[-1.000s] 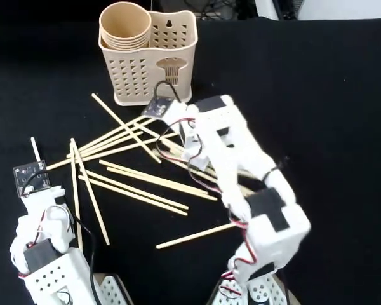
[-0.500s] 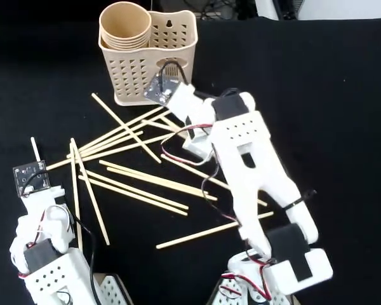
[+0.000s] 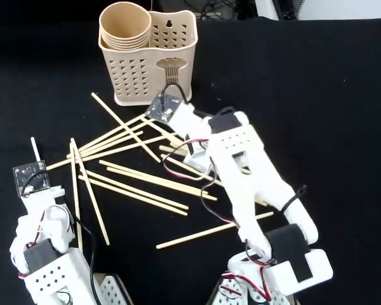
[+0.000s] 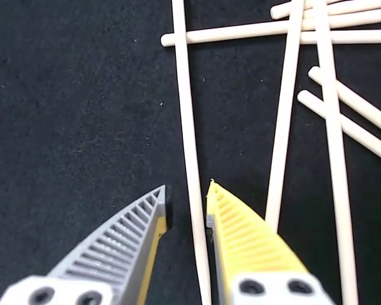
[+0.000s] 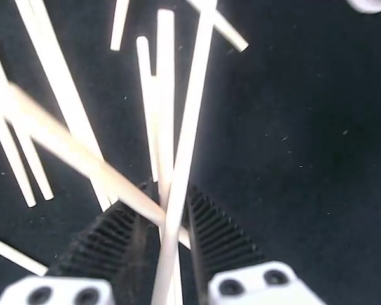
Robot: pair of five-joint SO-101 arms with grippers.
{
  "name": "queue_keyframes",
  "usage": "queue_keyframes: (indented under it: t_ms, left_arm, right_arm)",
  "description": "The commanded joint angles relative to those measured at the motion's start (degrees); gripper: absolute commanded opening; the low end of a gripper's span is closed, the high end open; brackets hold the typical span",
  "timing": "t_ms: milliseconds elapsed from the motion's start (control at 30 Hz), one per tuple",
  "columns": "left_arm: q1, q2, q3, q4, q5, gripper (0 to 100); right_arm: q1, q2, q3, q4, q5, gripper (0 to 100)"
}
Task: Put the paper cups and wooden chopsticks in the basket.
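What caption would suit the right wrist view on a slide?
Right gripper clamped on wooden chopsticks, black table beneath.

1. A flat black cloth table covering [image 3: 330, 95] is seen spread across the whole work surface, reaching the far edge.
2. A pale white surface [image 3: 343, 7] is seen beyond the far edge of the cloth, at the far right corner.
3. Dark cables [image 3: 219, 7] are seen behind the far edge, beside the white surface; more cannot be told.
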Motion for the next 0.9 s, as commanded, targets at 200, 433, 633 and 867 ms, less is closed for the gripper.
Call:
queue_keyframes:
  t_ms: [200,433,633,867]
  left_arm:
    - [-0.1,-0.4,-0.5,0.4,-0.5,12]
    - [-0.1,-0.4,-0.5,0.4,-0.5,12]
    - [-0.1,-0.4,-0.5,0.4,-0.5,12]
    - [-0.1,-0.4,-0.5,0.4,-0.5,12]
  right_arm:
    - [2.4,6.8,2.6,-9.3,0.0,2.3]
    - [4.2,12.2,-1.3,-7.6,0.0,13.9]
    - [4.1,13.9,-1.5,-7.6,0.0,13.0]
    - [4.7,14.1,-1.9,-8.0,0.0,16.6]
